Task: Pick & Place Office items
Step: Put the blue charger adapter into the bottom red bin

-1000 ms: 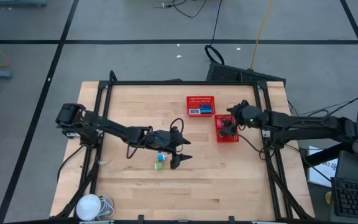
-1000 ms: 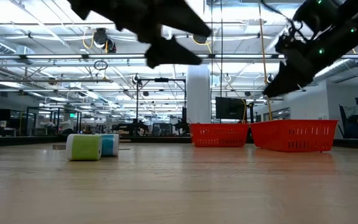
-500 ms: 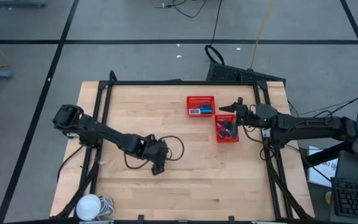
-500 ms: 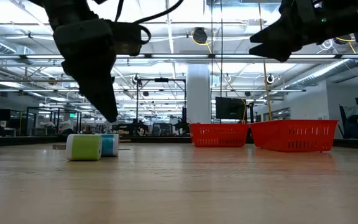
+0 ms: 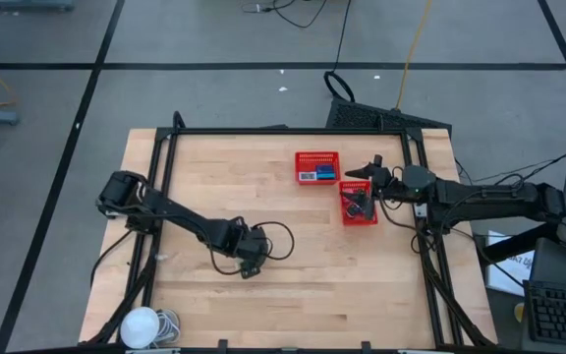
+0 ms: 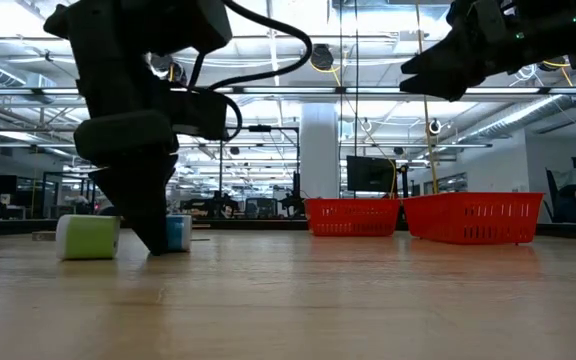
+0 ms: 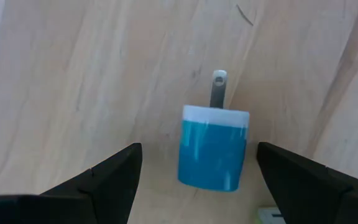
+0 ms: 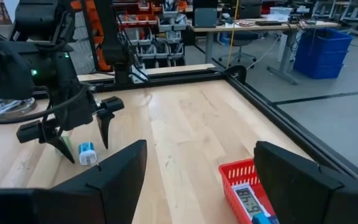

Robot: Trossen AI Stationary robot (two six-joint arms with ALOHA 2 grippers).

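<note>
Left tool (image 7: 194, 180) is down at the desk (image 5: 214, 177) with its fingers spread, not yet closed, and the blue piece (image 7: 213, 146) lies between them on the wood. It is a small blue and white block with a metal tab at one end. The step in hand looks like the pick: the tool is lowered around the piece but grips nothing. In the low view the left tool (image 6: 153, 240) reaches the desk surface, with the blue piece (image 6: 177, 232) right behind it and a green piece (image 6: 88, 238) just beside, on the other side of the fingers.

Next, I think, the fingers must close on the two long sides of the blue piece, then lift and carry it to a basket. The green piece is near, so a finger could push it.

Right tool (image 8: 194, 180) hangs open and empty above the nearer basket (image 5: 358, 204). A second basket (image 5: 316, 165), with items already inside, stands beside it. The right arm above that basket may be in the way of the drop.
</note>
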